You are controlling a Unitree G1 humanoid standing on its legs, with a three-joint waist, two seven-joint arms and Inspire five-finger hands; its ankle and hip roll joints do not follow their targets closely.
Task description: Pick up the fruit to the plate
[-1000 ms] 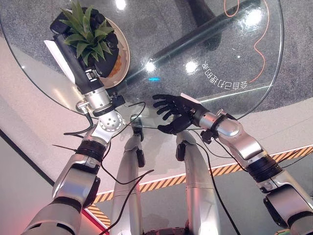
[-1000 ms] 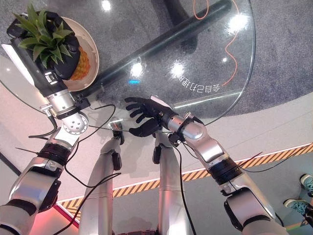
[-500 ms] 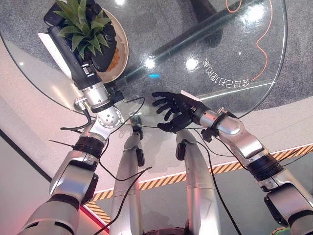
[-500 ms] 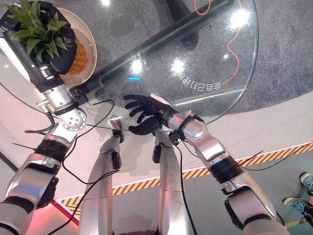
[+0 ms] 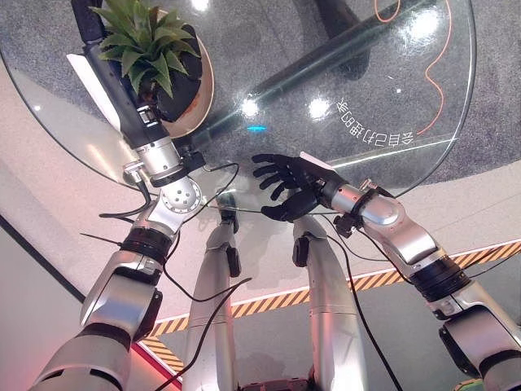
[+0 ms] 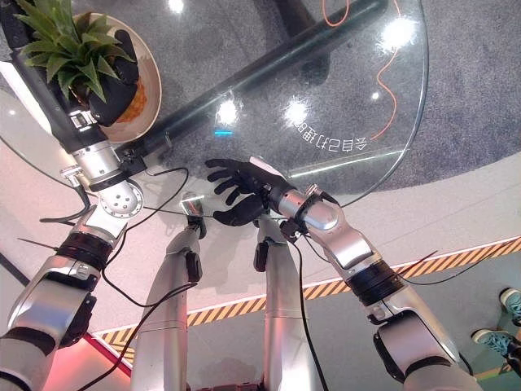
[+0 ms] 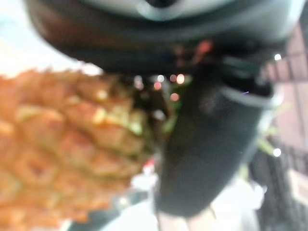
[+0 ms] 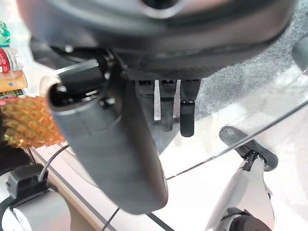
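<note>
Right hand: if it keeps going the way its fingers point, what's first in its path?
Probably the glass table top: the right hand is over bare glass. Depth is unclear.

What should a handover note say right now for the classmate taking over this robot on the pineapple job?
Left robot hand: opening round the pineapple, releasing it over the plate at the glass table's far left.
Right robot hand: open, idle over the table's near edge.
Done: fruit picked up and brought to the plate.
Left: whether it rests on the plate can't be told; finish the release, withdraw.
</note>
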